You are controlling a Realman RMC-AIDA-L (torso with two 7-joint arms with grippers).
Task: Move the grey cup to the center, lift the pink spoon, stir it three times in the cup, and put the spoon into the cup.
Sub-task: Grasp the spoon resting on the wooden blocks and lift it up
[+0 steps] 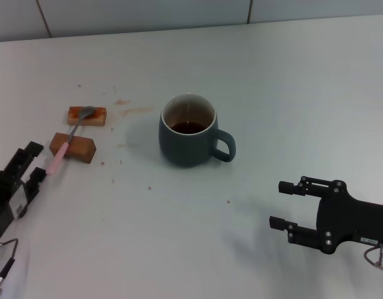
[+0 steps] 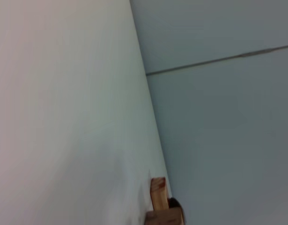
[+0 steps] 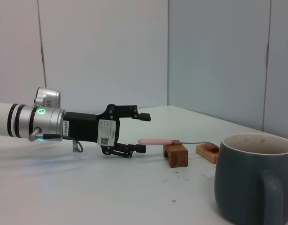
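Grey cup [image 1: 187,131] sits mid-frame on my desk [image 1: 291,93], dark liquid inside. Pink spoon [image 1: 68,141] lies across two brown blocks [image 1: 73,147] at left. Left tool [image 1: 30,166] is spread open at the handle tip; right tool [image 1: 289,204], lower right, open too.

Glazed smooth ceramic grey cup [image 1: 187,140], pink spoon [image 1: 70,137] had shiny metal bowl, matt wooden blocks [image 1: 73,147], smooth matt desk [image 1: 291,87]

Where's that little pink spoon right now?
In the head view the pink spoon lies on the robot's left, propped across two brown blocks, left of the grey cup; the open left gripper is just short of its handle.
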